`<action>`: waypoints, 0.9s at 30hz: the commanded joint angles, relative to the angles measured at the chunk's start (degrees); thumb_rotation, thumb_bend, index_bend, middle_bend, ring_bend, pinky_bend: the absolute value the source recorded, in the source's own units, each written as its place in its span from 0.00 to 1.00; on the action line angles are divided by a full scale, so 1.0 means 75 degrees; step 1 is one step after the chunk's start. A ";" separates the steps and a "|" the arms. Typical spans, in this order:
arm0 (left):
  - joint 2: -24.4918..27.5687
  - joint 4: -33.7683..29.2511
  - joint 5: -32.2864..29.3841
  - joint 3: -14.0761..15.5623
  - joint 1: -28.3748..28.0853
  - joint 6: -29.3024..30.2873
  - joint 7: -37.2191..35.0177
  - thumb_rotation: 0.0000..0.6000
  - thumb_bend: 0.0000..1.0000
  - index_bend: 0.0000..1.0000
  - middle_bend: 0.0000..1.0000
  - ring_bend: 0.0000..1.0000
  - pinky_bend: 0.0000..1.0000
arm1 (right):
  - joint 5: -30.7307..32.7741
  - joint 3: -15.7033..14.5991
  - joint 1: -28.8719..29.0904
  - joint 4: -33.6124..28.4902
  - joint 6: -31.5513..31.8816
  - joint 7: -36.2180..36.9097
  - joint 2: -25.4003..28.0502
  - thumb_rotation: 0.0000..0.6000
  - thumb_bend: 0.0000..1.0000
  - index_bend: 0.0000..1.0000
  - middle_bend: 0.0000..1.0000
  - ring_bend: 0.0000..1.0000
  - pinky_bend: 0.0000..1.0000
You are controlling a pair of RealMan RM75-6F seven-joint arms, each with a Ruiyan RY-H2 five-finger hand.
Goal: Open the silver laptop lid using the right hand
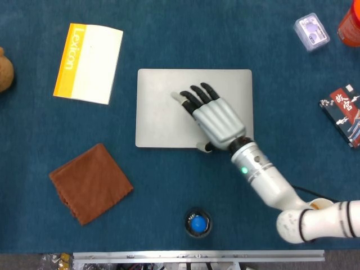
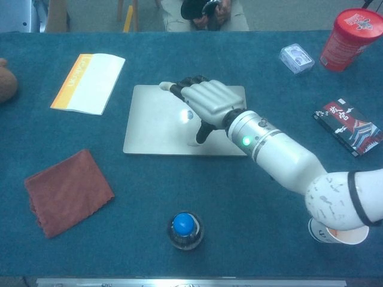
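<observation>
One red cup [image 2: 353,37], whole in chest view only

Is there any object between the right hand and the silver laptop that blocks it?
Nothing visible does. The right hand is directly over the closed silver laptop, with its thumb near the front edge.

Upper left sits a yellow-and-white booklet [image 1: 88,63]; lower left, a brown cloth [image 1: 90,183]. Bottom centre, a blue-capped bottle [image 1: 197,223]. Upper right: a small clear box [image 1: 311,31], a red cup [image 2: 351,38], a black-and-red packet [image 1: 344,114].
</observation>
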 commanded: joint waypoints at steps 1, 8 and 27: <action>-0.0031 0.0054 0.0028 -0.0001 0.0011 0.0036 -0.0048 1.00 0.22 0.22 0.22 0.17 0.14 | 0.0178 -0.0059 0.0175 0.0247 0.0010 -0.0107 -0.0286 1.00 0.08 0.02 0.12 0.00 0.01; -0.0017 0.0125 0.0022 0.0005 0.0077 0.0127 -0.0181 1.00 0.22 0.22 0.22 0.17 0.14 | 0.0300 -0.0165 0.0386 0.0862 0.0076 -0.0154 -0.0897 1.00 0.08 0.02 0.11 0.00 0.01; -0.0117 0.0473 -0.0054 -0.0013 0.0095 0.0091 -0.0514 1.00 0.22 0.22 0.22 0.17 0.14 | 0.0559 -0.0120 0.0657 0.2060 0.0129 -0.0366 -0.1711 1.00 0.09 0.02 0.11 0.00 0.01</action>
